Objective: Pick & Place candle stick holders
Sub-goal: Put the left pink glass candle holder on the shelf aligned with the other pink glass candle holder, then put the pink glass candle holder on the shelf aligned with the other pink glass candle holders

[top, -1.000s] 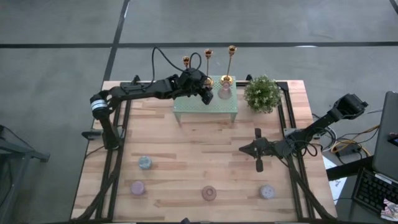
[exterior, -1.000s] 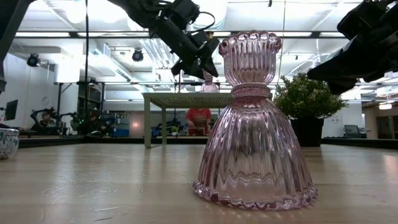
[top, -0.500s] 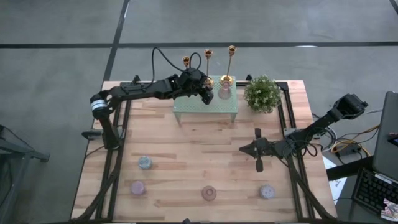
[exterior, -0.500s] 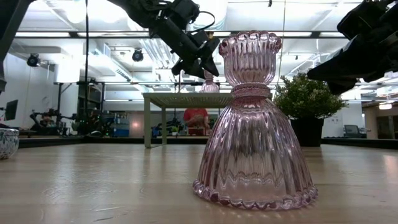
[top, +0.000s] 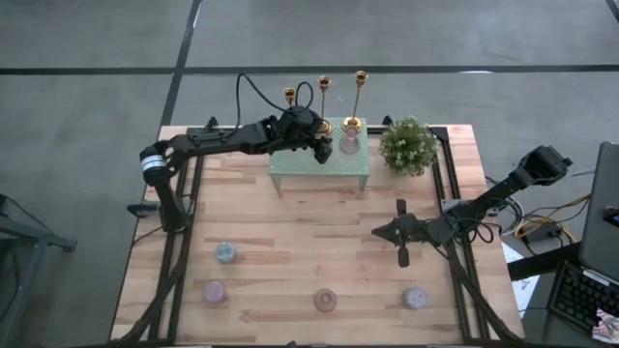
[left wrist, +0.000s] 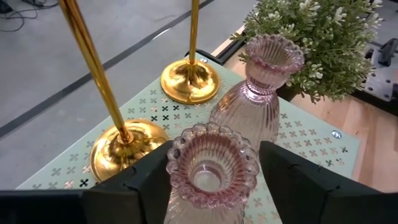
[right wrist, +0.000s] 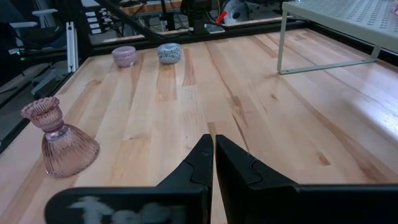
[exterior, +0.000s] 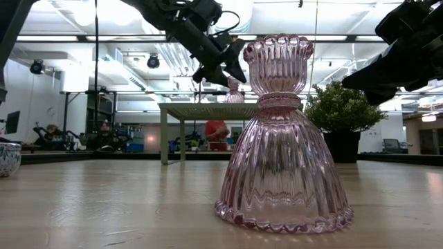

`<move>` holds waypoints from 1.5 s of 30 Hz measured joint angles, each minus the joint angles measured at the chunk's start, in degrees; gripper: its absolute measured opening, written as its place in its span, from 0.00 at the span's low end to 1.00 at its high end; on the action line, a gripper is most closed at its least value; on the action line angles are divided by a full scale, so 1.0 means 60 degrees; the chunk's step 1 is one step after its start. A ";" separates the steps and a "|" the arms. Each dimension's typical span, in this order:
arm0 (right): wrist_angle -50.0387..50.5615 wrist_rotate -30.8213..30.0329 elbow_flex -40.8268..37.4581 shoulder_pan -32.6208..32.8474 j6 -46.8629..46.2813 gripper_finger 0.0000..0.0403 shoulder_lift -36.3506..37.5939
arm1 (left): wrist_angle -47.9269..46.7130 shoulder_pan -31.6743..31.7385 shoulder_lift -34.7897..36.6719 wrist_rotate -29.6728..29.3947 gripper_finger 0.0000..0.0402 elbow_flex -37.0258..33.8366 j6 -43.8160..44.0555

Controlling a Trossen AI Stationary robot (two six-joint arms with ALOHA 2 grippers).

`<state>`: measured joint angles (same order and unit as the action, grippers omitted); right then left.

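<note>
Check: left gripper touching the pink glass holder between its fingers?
Cannot tell. Left wrist view puts the pink glass holder between the left gripper fingers, but slim gaps may remain.

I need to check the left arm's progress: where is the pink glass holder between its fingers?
In the high view, the left claw is part open around the pink glass holder on the green shelf at the table's far edge, beside another pink holder and the gold candlesticks.

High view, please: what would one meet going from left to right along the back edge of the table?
Left slim shiny gold metal candlestick → middle gold candlestick → right gold candlestick → green leafy potted plant.
</note>
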<state>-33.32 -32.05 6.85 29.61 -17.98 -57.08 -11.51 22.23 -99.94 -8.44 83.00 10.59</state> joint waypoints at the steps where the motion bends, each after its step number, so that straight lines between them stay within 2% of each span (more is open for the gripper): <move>1: 0.0000 0.0003 0.0000 0.0000 0.0000 0.03 0.0000 | -0.0008 -0.0006 0.0010 0.0062 0.60 0.0000 -0.0002; 9: 0.0007 0.0007 0.0000 -0.0004 -0.0004 0.03 0.0000 | -0.0710 -0.0087 0.0454 0.0318 0.68 -0.0007 -0.0304; 22: 0.0011 0.0010 0.0000 -0.0007 -0.0113 0.03 0.0000 | -0.2021 -0.0390 0.1598 0.0318 0.68 -0.0094 -0.0704; 31: 0.0011 0.0014 -0.0004 0.0000 -0.0109 0.03 0.0000 | -0.2160 -0.1737 0.2088 0.0324 0.68 -0.0779 -0.1396; 45: 0.0011 0.0014 -0.0022 0.0000 -0.0149 0.03 0.0000 | -0.2004 -0.4246 0.2197 0.0331 0.68 -0.1715 -0.2155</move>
<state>-33.25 -31.97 6.72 29.61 -18.87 -57.08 -23.53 -3.24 -86.76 -6.46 72.71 -2.34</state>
